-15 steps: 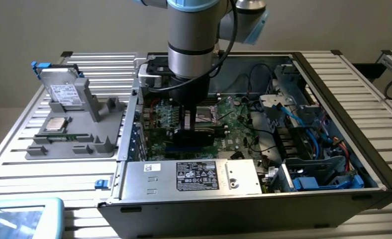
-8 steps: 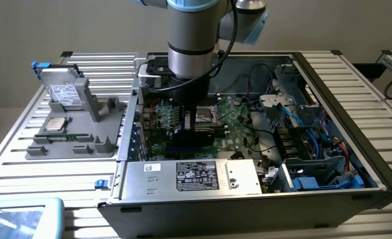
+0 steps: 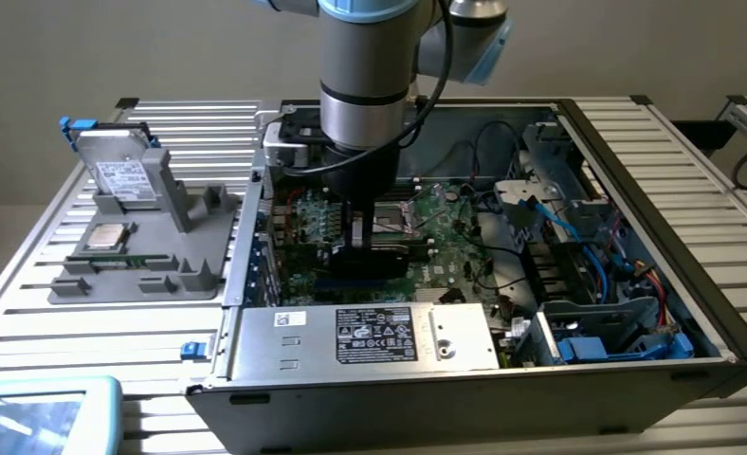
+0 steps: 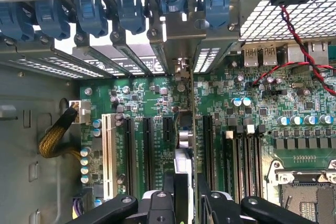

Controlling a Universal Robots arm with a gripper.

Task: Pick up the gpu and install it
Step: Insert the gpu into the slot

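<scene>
Gripper was clamped on gpu, card edge-on btwn fingers, over motherboard expansion slots inside open PC case. Seated or not: couldn't tell.

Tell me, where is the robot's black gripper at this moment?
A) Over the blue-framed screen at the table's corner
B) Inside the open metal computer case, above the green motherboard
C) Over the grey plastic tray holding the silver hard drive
B: the black gripper reaches down into the open metal computer case, closed on the green graphics card with a black cooler, edge-on above the green motherboard.
</scene>
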